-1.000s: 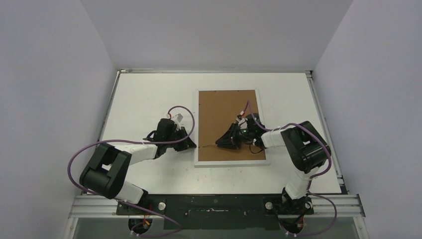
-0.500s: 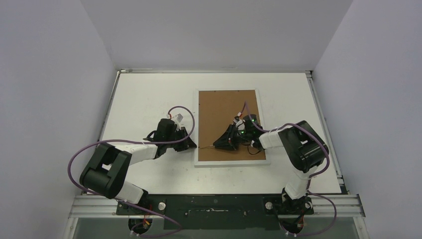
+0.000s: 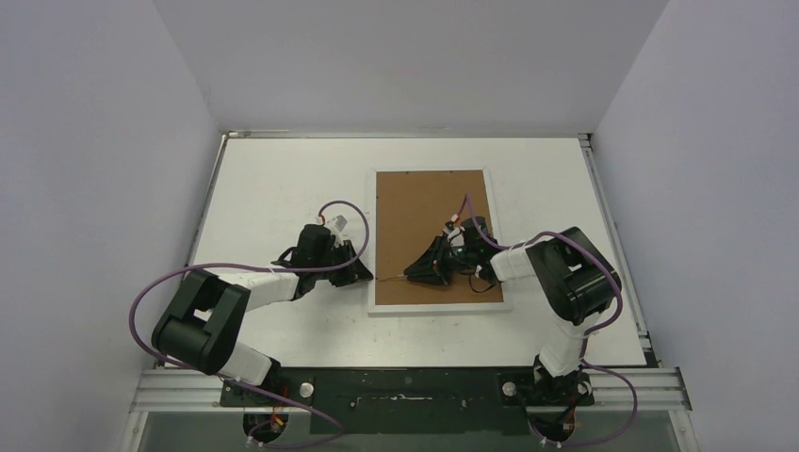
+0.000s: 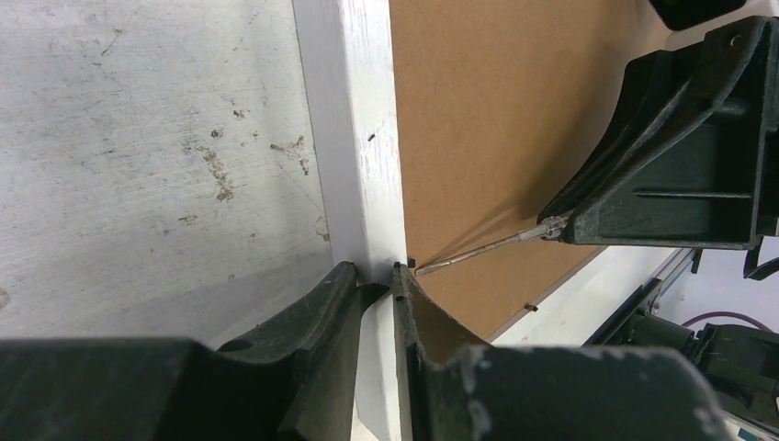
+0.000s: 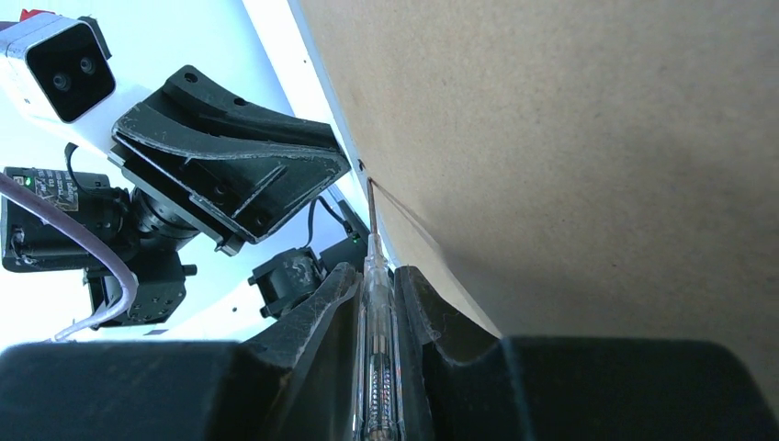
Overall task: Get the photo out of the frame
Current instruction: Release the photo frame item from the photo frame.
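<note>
The frame (image 3: 415, 212) lies face down on the table (image 3: 273, 179), brown back up, hiding the photo. The right gripper (image 5: 377, 276) pinches a thin clear-handled probe (image 5: 376, 358), its tip at the back's left edge, just beside the left gripper (image 4: 375, 276), which nips the white border

You're in a robotics lab cell: bare pale walls (image 3: 94, 141) box in 3 sides of a scuffed white table (image 3: 273, 179), with 2 cabled arms, left (image 3: 203, 325) and right (image 3: 577, 282), bolted to a metal rail (image 3: 415, 384).
</note>
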{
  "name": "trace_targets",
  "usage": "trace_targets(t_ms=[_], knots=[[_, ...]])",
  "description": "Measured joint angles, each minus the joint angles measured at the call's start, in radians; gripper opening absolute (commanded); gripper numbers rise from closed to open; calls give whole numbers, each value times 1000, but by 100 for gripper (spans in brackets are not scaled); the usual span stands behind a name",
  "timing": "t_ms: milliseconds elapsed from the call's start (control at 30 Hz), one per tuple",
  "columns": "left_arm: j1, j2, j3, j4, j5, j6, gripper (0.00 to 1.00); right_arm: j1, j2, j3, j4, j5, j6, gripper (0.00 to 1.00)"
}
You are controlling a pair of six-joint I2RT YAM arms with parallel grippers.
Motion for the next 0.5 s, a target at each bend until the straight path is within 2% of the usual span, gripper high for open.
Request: trace_targets(t_ms=[500], knots=[[0,1,0,2,2,0,17,-2,-2,-42,89,24,99,5]])
